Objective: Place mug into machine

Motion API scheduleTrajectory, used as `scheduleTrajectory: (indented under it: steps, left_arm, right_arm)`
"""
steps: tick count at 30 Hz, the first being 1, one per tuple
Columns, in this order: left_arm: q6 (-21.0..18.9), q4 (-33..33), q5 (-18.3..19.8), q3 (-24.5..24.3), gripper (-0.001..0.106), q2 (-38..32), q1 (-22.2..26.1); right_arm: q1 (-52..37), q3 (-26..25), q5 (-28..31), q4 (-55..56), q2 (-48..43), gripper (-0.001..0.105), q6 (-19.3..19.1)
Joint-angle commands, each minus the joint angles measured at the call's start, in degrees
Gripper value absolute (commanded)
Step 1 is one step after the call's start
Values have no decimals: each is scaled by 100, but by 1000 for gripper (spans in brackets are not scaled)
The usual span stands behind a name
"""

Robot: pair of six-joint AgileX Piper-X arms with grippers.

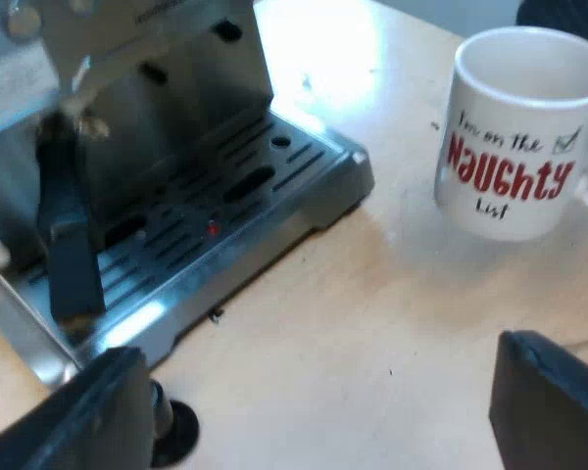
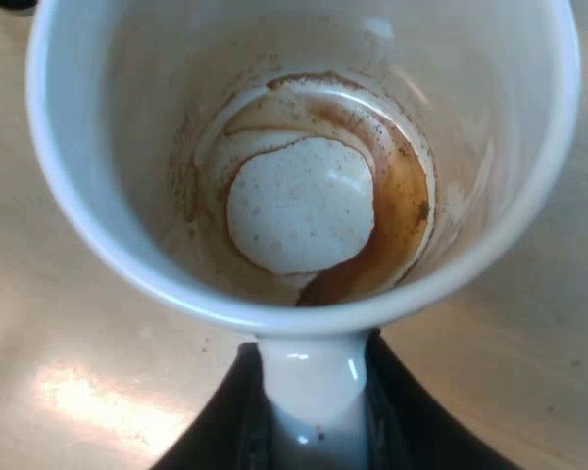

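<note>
Mug: The white ceramic mug [image 1: 514, 137], lettered "I'm on the Naughty List", stood upright on the wooden table [image 1: 372, 323]. It was near the espresso machine [image 1: 157, 88] but apart from its drip tray [image 1: 225, 196], and not yet in the machine.
Right pincer: The right gripper [image 2: 316, 377] had its black fingers [image 2: 402, 421] closed against both sides of the handle [image 2: 314, 431]. Reading the rim as a clock with the handle at six, they pressed in from about five and seven.
Left pincer: The left gripper [image 1: 318, 352] was spread wide and held nothing, hovering over bare table between tray and mug.
Handling: The mug looked stiff, breakable and fairly heavy for a handle-only hold. The glazed handle was likely slippery, so the body could swing or tilt. A film of coffee and foam [image 2: 304, 206] lay at the bottom, probably too little to spill.
Edges: The tray's raised metal lip [image 1: 274, 245] probably called for lifting the mug clear. The machine's overhang above the grate limited height.
Room: Open table lay between mug and tray.
</note>
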Motion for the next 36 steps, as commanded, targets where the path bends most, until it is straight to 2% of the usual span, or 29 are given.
scheduleTrajectory:
  steps: [1,6,9,15,20,23,28,32,36]
  left_arm:
    - [-133,-63,-131,240,71,-130,-21]
    - [-132,-378,-346,528,71,-126,-21]
    - [-152,-804,-447,668,71,-129,10]
    - [-154,-1226,-407,854,71,-47,494]
    - [196,-1424,576,932,71,348,1302]
    - [353,-1651,863,932,71,600,1670]
    - [353,-1784,1143,932,71,748,1541]
    - [353,-1784,1158,1030,71,746,1268]
    - [353,-1820,1075,1162,71,788,1257]
  right_arm:
    - [2,-105,87,-241,-60,0,75]
    - [2,-209,87,-513,233,0,118]
    - [2,-398,87,-611,675,0,14]
    - [-18,-861,171,-899,1564,0,-268]
    - [-60,-1305,170,-1105,2294,0,-467]
    - [-219,-1475,144,-1237,2579,0,-467]
    - [-485,-1548,-23,-1535,2882,0,-611]
    - [-545,-1564,-41,-1746,3001,0,-791]
    - [-602,-1581,-39,-1965,3122,0,-811]
